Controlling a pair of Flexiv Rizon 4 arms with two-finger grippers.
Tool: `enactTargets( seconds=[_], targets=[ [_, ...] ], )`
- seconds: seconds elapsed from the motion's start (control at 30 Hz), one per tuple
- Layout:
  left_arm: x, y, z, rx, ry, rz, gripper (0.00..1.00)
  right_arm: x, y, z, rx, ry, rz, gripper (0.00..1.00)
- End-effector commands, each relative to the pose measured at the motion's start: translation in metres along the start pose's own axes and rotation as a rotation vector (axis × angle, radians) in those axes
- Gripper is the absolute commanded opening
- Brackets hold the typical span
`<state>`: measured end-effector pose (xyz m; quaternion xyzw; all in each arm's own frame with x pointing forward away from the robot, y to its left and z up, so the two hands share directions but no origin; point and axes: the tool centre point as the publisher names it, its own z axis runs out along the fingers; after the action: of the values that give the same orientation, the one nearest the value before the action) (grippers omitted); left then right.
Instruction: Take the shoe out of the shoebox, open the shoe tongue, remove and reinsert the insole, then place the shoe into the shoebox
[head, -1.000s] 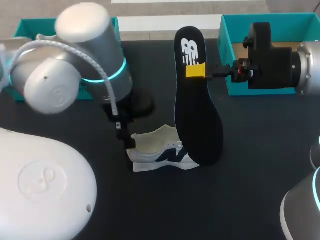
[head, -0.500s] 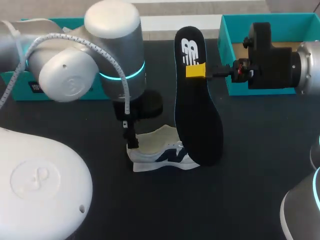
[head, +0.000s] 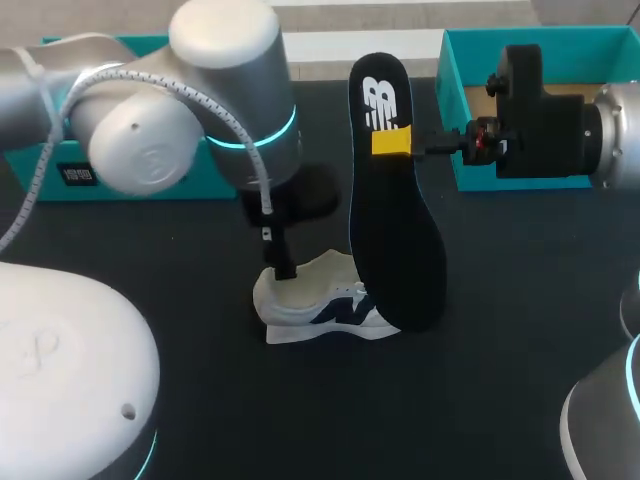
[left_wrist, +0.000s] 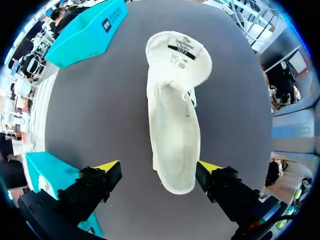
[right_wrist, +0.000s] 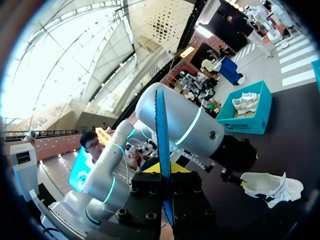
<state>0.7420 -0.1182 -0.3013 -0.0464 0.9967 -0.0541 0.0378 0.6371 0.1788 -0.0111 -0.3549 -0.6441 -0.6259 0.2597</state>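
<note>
A white shoe (head: 320, 305) sits on its sole on the dark table, its opening facing up in the left wrist view (left_wrist: 172, 125). My left gripper (head: 285, 270) hangs over the heel end. It is open (left_wrist: 159, 167), with a yellow-tipped finger on either side of the heel and neither touching it. The black insole (head: 395, 220) stands upright, its toe end down beside the shoe. My right gripper (head: 392, 140) is shut on the insole's upper part. In the right wrist view the insole shows edge-on (right_wrist: 162, 135) between the fingers (right_wrist: 164, 170), with the shoe (right_wrist: 270, 187) beyond.
An open teal shoebox (head: 450, 110) stands at the back right, behind my right wrist. A second teal box (head: 60, 185) sits at the back left, partly hidden by my left arm (head: 200, 110). Dark table surface (head: 480, 380) spreads in front of the shoe.
My left arm has swung to the right and brought its gripper from beside the shoe's heel to over it. The right arm and the insole have stayed still.
</note>
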Motion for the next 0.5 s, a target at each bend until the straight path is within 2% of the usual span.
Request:
enactTargets(
  seconds=[0.03,0.27,0.5],
  targets=[
    [-0.01,-0.022,0.02,0.002,0.008,0.018,1.0,-0.001,0.001,0.004,0.001,-0.003,0.002,0.0],
    [-0.014,-0.046,0.056,0.0,0.003,0.024,1.0,-0.001,0.001,0.004,0.001,-0.003,0.002,0.0],
    [-0.013,-0.056,0.087,-0.013,0.045,-0.002,0.98,-0.001,0.001,0.004,0.001,-0.003,0.002,0.0]
  ],
)
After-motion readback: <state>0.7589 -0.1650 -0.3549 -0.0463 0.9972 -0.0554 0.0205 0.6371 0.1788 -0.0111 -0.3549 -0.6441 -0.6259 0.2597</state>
